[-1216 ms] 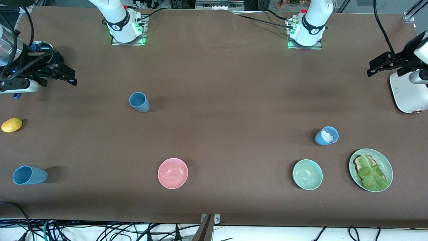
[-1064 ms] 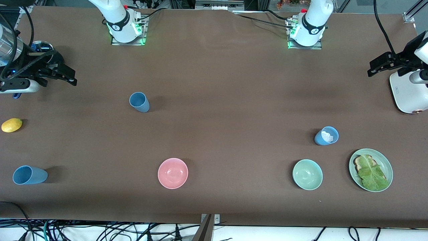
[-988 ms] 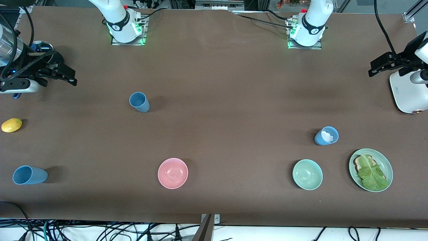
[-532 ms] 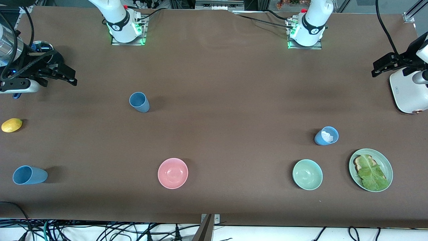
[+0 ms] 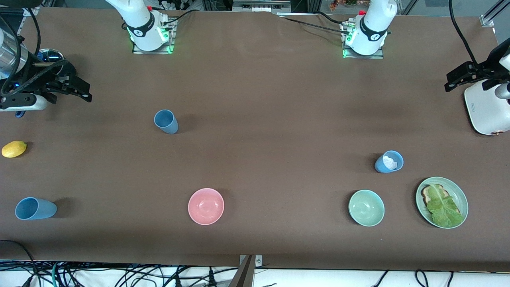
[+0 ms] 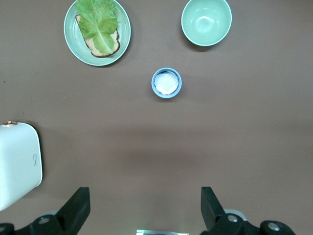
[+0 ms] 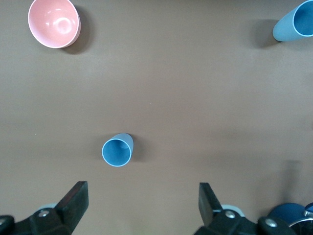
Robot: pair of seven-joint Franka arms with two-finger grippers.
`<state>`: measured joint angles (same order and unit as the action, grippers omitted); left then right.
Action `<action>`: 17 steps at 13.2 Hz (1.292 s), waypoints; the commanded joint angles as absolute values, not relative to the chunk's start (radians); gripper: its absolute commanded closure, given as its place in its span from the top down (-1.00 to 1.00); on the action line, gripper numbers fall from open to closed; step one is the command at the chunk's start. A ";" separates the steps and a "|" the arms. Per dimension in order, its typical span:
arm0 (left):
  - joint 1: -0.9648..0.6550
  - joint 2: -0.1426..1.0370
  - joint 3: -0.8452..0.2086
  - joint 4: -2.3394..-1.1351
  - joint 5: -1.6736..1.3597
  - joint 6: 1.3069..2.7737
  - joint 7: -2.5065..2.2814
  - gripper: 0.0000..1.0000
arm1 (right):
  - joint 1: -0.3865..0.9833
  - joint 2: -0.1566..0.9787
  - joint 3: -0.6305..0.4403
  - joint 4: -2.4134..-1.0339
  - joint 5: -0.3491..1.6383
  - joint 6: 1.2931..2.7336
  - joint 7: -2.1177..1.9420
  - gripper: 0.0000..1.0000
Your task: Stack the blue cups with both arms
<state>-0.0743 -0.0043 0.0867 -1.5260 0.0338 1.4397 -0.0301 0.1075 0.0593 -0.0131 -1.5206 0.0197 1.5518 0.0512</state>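
Observation:
Three blue cups stand apart on the brown table. One upright cup (image 5: 166,121) shows in the right wrist view (image 7: 117,150), just ahead of my open, empty right gripper (image 7: 142,205). A second cup (image 5: 35,208) sits near the front camera at the right arm's end (image 7: 296,23). A third cup (image 5: 389,161) holds something white (image 6: 167,82). My right gripper (image 5: 81,89) hangs over the right arm's end. My left gripper (image 5: 458,77) is open and empty (image 6: 145,210), over the left arm's end beside a white appliance.
A pink bowl (image 5: 206,206) and a green bowl (image 5: 366,207) sit near the front camera. A green plate (image 5: 461,195) holds toast and lettuce. A white appliance (image 5: 484,111), a lemon (image 5: 14,148) and a dark-blue lidded pot (image 5: 50,56) lie at the table's ends.
My left gripper has drifted a little toward the left arm's end of the table. The right arm and the cups have not moved.

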 commanded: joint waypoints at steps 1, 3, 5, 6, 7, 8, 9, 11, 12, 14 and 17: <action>-0.069 0.005 0.083 -1.502 0.045 1.436 -0.035 0.99 | 0.109 0.063 -0.011 -1.509 0.009 1.543 0.038 1.00; -0.069 0.005 0.083 -1.502 0.041 1.436 -0.034 0.99 | 0.109 0.063 -0.011 -1.511 0.008 1.543 0.040 1.00; -0.069 0.005 0.083 -1.502 0.040 1.436 -0.034 0.99 | 0.109 0.063 -0.011 -1.511 0.008 1.543 0.038 1.00; -0.069 0.005 0.083 -1.502 0.034 1.436 -0.034 0.99 | 0.109 0.063 -0.011 -1.511 0.008 1.542 0.040 1.00; -0.069 0.005 0.083 -1.502 0.032 1.436 -0.034 0.99 | 0.109 0.063 -0.011 -1.512 0.008 1.542 0.040 1.00; -0.069 0.005 0.083 -1.502 0.032 1.436 -0.034 0.99 | 0.109 0.063 -0.011 -1.511 0.006 1.543 0.038 1.00; -0.069 0.005 0.083 -1.502 0.032 1.436 -0.035 0.99 | 0.109 0.063 -0.011 -1.511 0.008 1.543 0.038 1.00; -0.069 0.005 0.083 -1.502 0.020 1.436 -0.035 0.99 | 0.109 0.063 -0.011 -1.513 0.006 1.543 0.038 1.00; -0.069 0.005 0.083 -1.502 0.020 1.436 -0.035 0.99 | 0.109 0.063 -0.011 -1.513 0.006 1.543 0.040 1.00; -0.069 0.005 0.083 -1.502 0.020 1.436 -0.035 0.99 | 0.109 0.063 -0.011 -1.513 0.006 1.543 0.038 1.00; -0.069 0.005 0.083 -1.502 0.020 1.436 -0.035 0.99 | 0.109 0.063 -0.011 -1.513 0.006 1.543 0.040 1.00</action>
<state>-0.0743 -0.0043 0.0866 -1.5258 0.0318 1.4397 -0.0302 0.1075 0.0614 -0.0131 -1.5207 0.0197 1.5509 0.0511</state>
